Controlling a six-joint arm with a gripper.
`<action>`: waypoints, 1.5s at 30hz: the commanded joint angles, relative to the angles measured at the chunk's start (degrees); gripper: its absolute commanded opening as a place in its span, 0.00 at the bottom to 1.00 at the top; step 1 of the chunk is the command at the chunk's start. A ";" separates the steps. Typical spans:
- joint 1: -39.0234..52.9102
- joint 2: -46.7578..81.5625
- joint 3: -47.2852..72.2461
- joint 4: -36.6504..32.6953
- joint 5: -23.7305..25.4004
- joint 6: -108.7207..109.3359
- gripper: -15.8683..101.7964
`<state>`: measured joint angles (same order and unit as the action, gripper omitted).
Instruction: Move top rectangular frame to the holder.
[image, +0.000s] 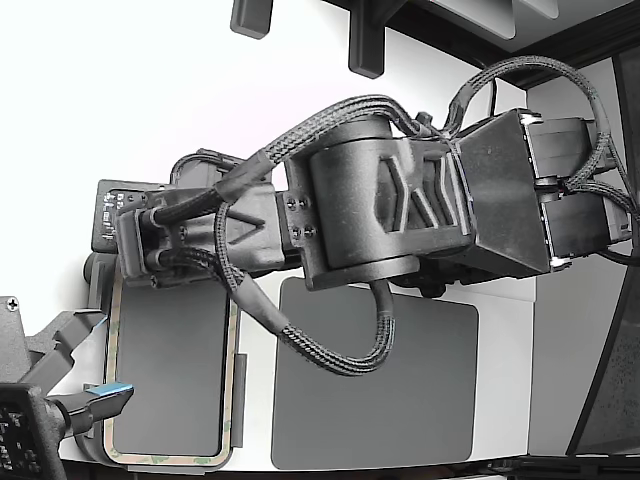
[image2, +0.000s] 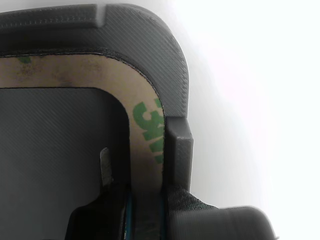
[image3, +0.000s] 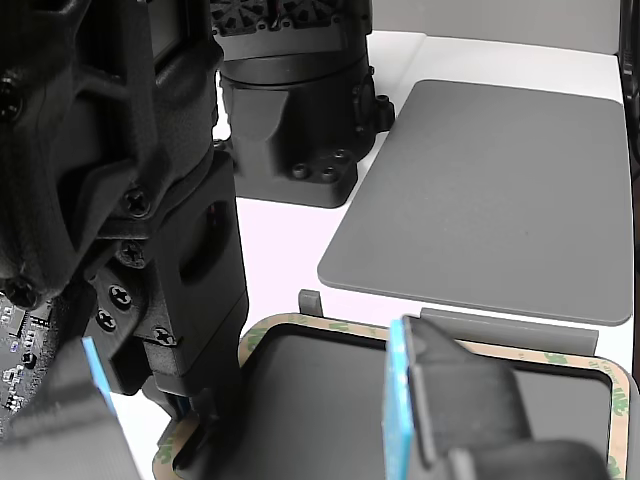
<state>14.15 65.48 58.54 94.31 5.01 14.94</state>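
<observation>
The top rectangular frame, a thin beige ring with green print and a dark centre, lies flat inside the dark grey holder at the exterior view's lower left. My gripper points down over the frame's far corner. In the wrist view the frame's rim runs between my gripper's jaws, next to a raised tab of the holder. The jaws stand about a rim's width apart; I cannot tell whether they press on it. In the other view my gripper sits at the frame's near corner.
A larger plain dark grey mat lies to the exterior view's right of the holder, also seen in the other view. A second arm's gripper with blue pads hovers over the frame's lower left edge. My arm's base stands behind.
</observation>
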 joint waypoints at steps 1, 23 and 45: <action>-0.70 0.79 -1.49 0.53 -0.09 -0.44 0.05; -0.53 0.79 -1.32 0.53 -0.26 -0.62 0.24; 0.26 12.13 -2.81 0.53 4.75 7.12 0.98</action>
<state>15.21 73.30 56.25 94.31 8.79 18.46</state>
